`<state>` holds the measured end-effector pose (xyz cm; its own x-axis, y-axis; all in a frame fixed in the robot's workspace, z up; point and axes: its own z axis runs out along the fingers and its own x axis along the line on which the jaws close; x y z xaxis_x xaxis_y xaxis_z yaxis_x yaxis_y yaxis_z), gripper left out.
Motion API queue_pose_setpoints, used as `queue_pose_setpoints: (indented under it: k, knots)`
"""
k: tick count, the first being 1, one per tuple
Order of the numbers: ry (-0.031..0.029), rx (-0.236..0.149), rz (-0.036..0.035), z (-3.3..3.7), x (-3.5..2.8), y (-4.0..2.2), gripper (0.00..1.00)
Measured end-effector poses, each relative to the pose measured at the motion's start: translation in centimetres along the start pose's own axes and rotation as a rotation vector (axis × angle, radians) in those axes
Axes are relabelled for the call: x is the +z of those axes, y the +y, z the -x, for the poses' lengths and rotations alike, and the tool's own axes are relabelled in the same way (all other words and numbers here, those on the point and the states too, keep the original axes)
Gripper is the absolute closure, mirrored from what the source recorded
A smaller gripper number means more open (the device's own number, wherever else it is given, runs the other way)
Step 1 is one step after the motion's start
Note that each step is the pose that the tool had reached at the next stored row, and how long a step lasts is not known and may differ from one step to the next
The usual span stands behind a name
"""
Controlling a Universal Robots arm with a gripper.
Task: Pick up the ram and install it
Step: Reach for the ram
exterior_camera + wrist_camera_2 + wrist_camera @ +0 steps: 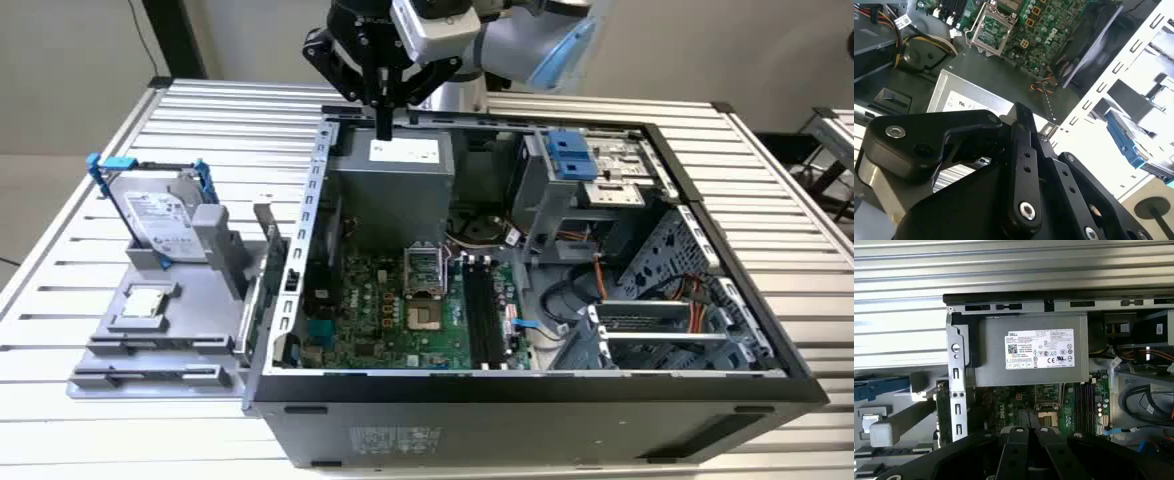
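I have the gripper (384, 126) in the upper middle of the exterior view, hanging just above the grey power supply (387, 195) at the far end of the open computer case (534, 385). Its lower end narrows to a thin dark strip pointing straight down. It is clenched, and I see nothing in its grasp. I cannot make out the ram, so I can't say for sure where it is.

In the first wrist view the gripper is below the power supply's white label, over the green motherboard (374, 325). The long black memory slots (481, 315) lie in the lower middle of the exterior view, well apart from the gripper.

On the exterior view's left, a grey fixture (200, 320) rests on the slatted metal table (787, 200), just beside the case. The silver hard drive (160, 215) stands there in its blue frame, and the small square processor chip (144, 303) lies below it in the frame.
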<state>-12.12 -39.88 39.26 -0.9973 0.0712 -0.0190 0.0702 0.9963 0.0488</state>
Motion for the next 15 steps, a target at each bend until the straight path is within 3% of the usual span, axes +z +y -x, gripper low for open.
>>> queue_pose_setpoints:
  k: [11, 15]
  knots:
    - [0.0, 0.0, -0.0001, -0.02, 0.0, 0.0, 1.0]
    - [0.0001, 0.0, -0.0001, -0.32, -0.01, -0.02, 1.0]
